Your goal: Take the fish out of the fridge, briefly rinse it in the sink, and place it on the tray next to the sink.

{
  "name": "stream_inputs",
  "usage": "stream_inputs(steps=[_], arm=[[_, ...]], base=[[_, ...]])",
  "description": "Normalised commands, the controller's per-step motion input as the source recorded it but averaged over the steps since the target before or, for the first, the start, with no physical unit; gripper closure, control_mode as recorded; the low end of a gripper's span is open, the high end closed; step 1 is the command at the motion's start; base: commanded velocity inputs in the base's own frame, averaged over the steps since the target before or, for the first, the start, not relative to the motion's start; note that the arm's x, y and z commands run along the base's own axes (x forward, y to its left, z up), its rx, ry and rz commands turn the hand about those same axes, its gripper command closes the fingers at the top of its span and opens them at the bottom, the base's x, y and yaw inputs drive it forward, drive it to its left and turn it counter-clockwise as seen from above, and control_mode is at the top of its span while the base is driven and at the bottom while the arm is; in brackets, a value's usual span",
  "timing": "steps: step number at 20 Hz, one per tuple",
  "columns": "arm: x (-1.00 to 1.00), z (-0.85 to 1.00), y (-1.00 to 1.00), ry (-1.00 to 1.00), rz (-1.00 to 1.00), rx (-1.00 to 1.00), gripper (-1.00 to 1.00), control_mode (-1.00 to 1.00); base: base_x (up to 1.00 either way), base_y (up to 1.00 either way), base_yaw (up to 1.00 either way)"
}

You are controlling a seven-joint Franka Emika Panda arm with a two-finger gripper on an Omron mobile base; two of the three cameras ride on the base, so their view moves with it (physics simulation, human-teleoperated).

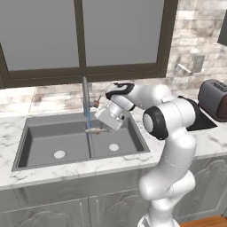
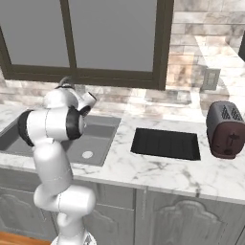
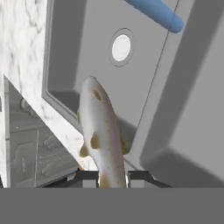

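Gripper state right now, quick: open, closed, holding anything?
Gripper: closed on the slim pale grey-white speckled fish, held over the dark grey double-basin sink by the blue water stream.

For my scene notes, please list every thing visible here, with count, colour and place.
fish: one, pale grey with brown spots, held in the gripper above the sink
sink: one, dark grey, two basins, set in the marble counter
faucet: one, thin grey, behind the sink, blue water running from it
tray: one, black, flat on the counter right of the sink
toaster: one, dark, on the counter right of the tray
window: one, dark frame, grey panes, behind the sink
wall socket: one, grey, on the stone wall
gripper: one, dark fingertips, shut on the fish over the sink
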Motion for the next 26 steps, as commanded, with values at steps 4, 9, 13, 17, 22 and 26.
stream_inputs(steps=[4,9,13,17,22,26], arm=[[-1.0,0.34,-0.3,-0.11,-0.01,0.05,1.0,-1.0],[-1.0,0.95,-0.47,-0.42,-0.18,0.01,1.0,-1.0],[-1.0,1.0,-0.48,-0.48,-0.24,-0.06,1.0,-1.0],[-1.0,0.99,-0.36,-0.47,-0.25,-0.18,1.0,-1.0],[-1.0,0.78,-0.43,-0.33,-0.29,-0.2,1.0,-1.0],[-0.83,0.81,-0.64,-0.12,-0.37,-0.2,1.0,-1.0]], base=[[0.0,0.0,0.0],[0.0,0.0,0.0],[0.0,0.0,0.0],[0.0,0.0,0.0],[0.0,0.0,0.0],[0.0,0.0,0.0]])
